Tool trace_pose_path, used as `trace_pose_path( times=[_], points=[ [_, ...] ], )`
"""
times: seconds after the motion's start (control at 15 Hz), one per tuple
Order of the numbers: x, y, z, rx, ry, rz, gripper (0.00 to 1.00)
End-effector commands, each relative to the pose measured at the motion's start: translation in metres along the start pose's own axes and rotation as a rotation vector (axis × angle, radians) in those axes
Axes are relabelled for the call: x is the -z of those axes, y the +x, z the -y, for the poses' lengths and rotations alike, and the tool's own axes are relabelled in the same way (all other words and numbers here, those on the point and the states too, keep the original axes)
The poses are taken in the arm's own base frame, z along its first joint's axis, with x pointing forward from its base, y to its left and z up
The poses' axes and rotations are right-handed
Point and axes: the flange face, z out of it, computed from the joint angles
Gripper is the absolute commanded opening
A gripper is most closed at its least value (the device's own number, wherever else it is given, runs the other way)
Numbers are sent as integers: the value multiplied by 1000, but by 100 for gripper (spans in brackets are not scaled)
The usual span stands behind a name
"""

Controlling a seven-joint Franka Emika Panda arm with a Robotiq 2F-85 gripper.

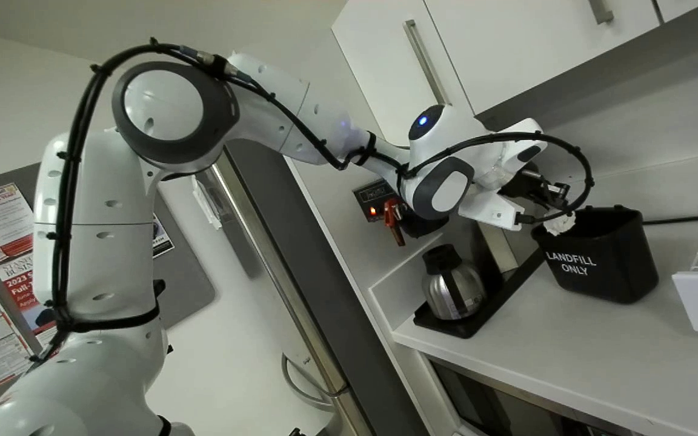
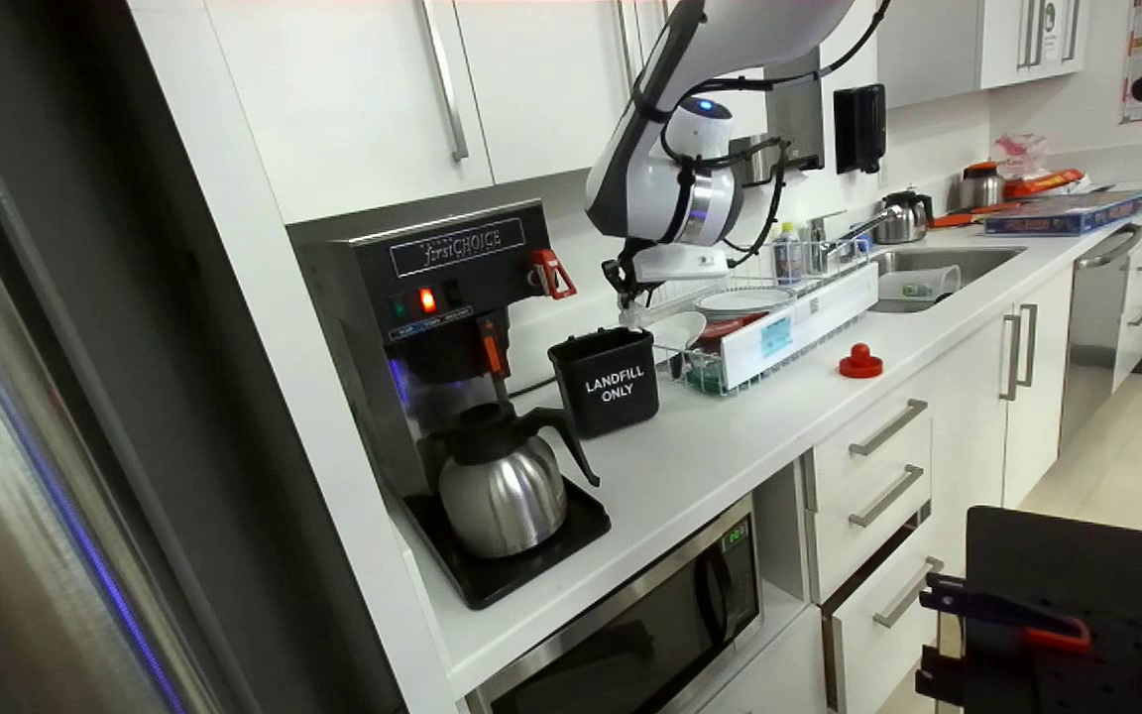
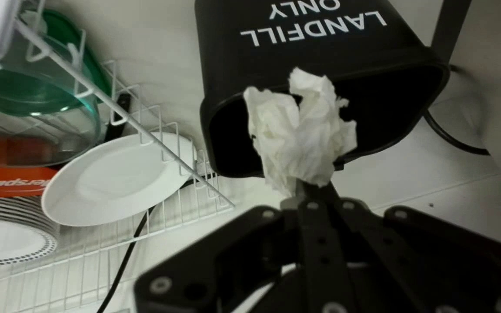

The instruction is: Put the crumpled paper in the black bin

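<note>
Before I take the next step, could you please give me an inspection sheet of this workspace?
Surface: white counter, with the black bin standing upright on it.
Job's things: crumpled paper at the black bin's open mouth, not yet released; whether it touches the rim, cannot tell.
Clutter: wire dish rack with plates beside the black bin; coffee machine and steel carafe on its other side; red knobbed object near the counter's front edge.
Grippers: gripper closed on the crumpled paper.
Cables: black cables strapped along the arm, looping out near the gripper; black cord behind the black bin.
Surroundings: wall cabinets above, microwave below; one drawer partly open.
</note>
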Motion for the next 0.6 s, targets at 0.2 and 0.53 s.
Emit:
trace_pose_path(
  times=[0.2, 0.53],
  points=[
    [-53, 16, 2, 78, 61, -62, 0],
    [-76, 22, -1, 67, 66, -82, 0]
  ],
)
